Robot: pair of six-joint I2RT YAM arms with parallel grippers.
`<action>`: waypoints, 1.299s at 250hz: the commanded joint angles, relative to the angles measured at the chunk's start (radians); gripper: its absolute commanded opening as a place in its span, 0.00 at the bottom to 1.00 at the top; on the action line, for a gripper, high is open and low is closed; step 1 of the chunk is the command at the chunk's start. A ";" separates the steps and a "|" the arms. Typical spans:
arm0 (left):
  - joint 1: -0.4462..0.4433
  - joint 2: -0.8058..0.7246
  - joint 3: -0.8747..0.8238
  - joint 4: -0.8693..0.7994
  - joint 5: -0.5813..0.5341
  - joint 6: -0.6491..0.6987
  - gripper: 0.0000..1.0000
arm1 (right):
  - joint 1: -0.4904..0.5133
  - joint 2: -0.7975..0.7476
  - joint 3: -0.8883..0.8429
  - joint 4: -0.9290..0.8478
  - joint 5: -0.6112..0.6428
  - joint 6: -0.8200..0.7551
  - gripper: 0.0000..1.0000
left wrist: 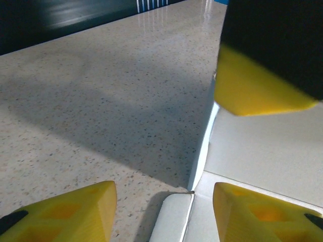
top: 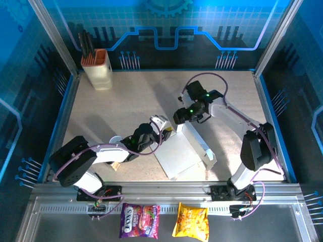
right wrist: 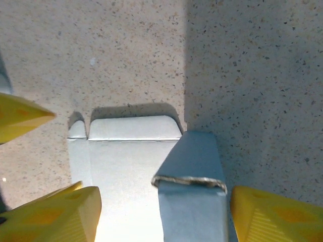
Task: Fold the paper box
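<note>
The purple snack bag (top: pixel 140 220) and the yellow snack bag (top: pixel 191 222) lie side by side on the grey ledge in front of the arm bases; both are printed, but the lettering is too small to read. At the far left corner of the table (top: pixel 116 111) stands a cream holder with an orange top (top: pixel 97 68), well apart from everything else.

The paper box (top: pixel 176 154) lies near the middle of the near edge, its base flat on the table and one long side wall raised along its right. No print shows on it.

Both arms meet at its far end. The left end effector (top: pixel 164 126) has its fingers apart, straddling the box's left edge (left wrist: pixel 202 151). The right end effector (top: pixel 179 121) is also spread, with a raised flap (right wrist: pixel 192 161) between its fingers, possibly brushing the right one. A rounded tab (right wrist: pixel 133 128) lies flat beyond it.
</note>
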 commanded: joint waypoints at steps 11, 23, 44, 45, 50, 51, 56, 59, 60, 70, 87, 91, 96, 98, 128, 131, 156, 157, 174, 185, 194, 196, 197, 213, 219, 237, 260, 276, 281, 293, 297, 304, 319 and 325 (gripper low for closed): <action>0.009 -0.062 -0.030 -0.038 -0.033 -0.027 0.54 | 0.038 0.085 0.074 -0.091 0.148 0.059 0.67; 0.008 -0.072 -0.036 -0.041 -0.035 -0.028 0.55 | 0.049 0.107 0.088 -0.092 0.166 0.069 0.67; 0.009 -0.087 -0.047 -0.046 -0.038 -0.030 0.55 | 0.062 0.141 0.100 -0.086 0.180 0.078 0.65; 0.009 -0.087 -0.047 -0.046 -0.039 -0.030 0.55 | 0.062 0.141 0.100 -0.086 0.181 0.078 0.65; 0.009 -0.088 -0.049 -0.046 -0.039 -0.030 0.55 | 0.065 0.148 0.102 -0.084 0.182 0.079 0.65; 0.009 -0.089 -0.050 -0.046 -0.038 -0.030 0.55 | 0.065 0.150 0.101 -0.084 0.182 0.079 0.65; 0.009 -0.090 -0.052 -0.047 -0.039 -0.032 0.55 | 0.068 0.156 0.101 -0.082 0.184 0.080 0.64; 0.008 -0.091 -0.053 -0.049 -0.041 -0.032 0.55 | 0.069 0.160 0.101 -0.081 0.184 0.079 0.64; 0.008 -0.092 -0.053 -0.048 -0.040 -0.031 0.55 | 0.070 0.162 0.101 -0.081 0.185 0.079 0.64; 0.009 -0.094 -0.058 -0.048 -0.043 -0.033 0.55 | 0.074 0.171 0.100 -0.077 0.184 0.078 0.63; 0.009 -0.096 -0.065 -0.045 -0.044 -0.036 0.55 | 0.079 0.182 0.100 -0.071 0.189 0.079 0.61; 0.008 -0.096 -0.067 -0.045 -0.045 -0.037 0.55 | 0.081 0.185 0.099 -0.069 0.190 0.079 0.60; 0.009 -0.095 -0.069 -0.042 -0.046 -0.037 0.55 | 0.082 0.186 0.099 -0.066 0.192 0.079 0.60; 0.009 -0.096 -0.069 -0.043 -0.047 -0.037 0.55 | 0.082 0.188 0.098 -0.066 0.193 0.080 0.59; 0.009 -0.095 -0.072 -0.041 -0.049 -0.038 0.55 | 0.087 0.203 0.094 -0.056 0.201 0.079 0.54; 0.009 -0.095 -0.072 -0.041 -0.049 -0.039 0.55 | 0.088 0.203 0.094 -0.054 0.201 0.079 0.54; 0.010 -0.092 -0.074 -0.040 -0.051 -0.037 0.55 | 0.093 0.209 0.093 -0.052 0.210 0.075 0.49; 0.009 -0.092 -0.075 -0.040 -0.052 -0.037 0.55 | 0.093 0.210 0.093 -0.053 0.210 0.075 0.49; 0.009 -0.089 -0.076 -0.036 -0.052 -0.037 0.55 | 0.096 0.211 0.094 -0.053 0.221 0.069 0.46; 0.011 -0.088 -0.076 -0.034 -0.051 -0.039 0.55 | 0.099 0.211 0.093 -0.052 0.228 0.066 0.44; 0.009 -0.085 -0.075 -0.032 -0.050 -0.039 0.55 | 0.099 0.210 0.094 -0.052 0.232 0.062 0.42; 0.010 -0.085 -0.075 -0.032 -0.050 -0.039 0.55 | 0.101 0.210 0.094 -0.052 0.235 0.061 0.42; 0.009 -0.085 -0.075 -0.031 -0.051 -0.039 0.55 | 0.102 0.209 0.094 -0.052 0.235 0.061 0.42; 0.010 -0.081 -0.075 -0.028 -0.049 -0.039 0.55 | 0.105 0.207 0.092 -0.053 0.246 0.056 0.39; 0.011 -0.081 -0.075 -0.027 -0.049 -0.041 0.55 | 0.107 0.207 0.092 -0.052 0.248 0.054 0.38; 0.010 -0.080 -0.075 -0.028 -0.047 -0.040 0.55 | 0.109 0.201 0.091 -0.049 0.253 0.050 0.36; 0.010 -0.082 -0.078 -0.025 -0.049 -0.043 0.55 | 0.114 0.198 0.090 -0.046 0.261 0.041 0.34; 0.011 -0.085 -0.079 -0.023 -0.051 -0.047 0.55 | 0.116 0.197 0.092 -0.047 0.266 0.033 0.33; 0.011 -0.086 -0.081 -0.023 -0.050 -0.045 0.55 | 0.118 0.196 0.093 -0.048 0.267 0.031 0.33; 0.011 -0.089 -0.083 -0.023 -0.051 -0.044 0.56 | 0.119 0.195 0.095 -0.049 0.268 0.023 0.32; 0.013 -0.090 -0.084 -0.024 -0.052 -0.045 0.56 | 0.121 0.194 0.096 -0.049 0.270 0.020 0.32; 0.011 -0.092 -0.085 -0.023 -0.054 -0.047 0.56 | 0.122 0.194 0.100 -0.052 0.271 0.014 0.31; 0.015 -0.098 -0.089 -0.023 -0.054 -0.050 0.56 | 0.126 0.193 0.106 -0.058 0.274 -0.004 0.31; 0.018 -0.101 -0.090 -0.024 -0.053 -0.054 0.56 | 0.127 0.192 0.109 -0.059 0.277 -0.014 0.30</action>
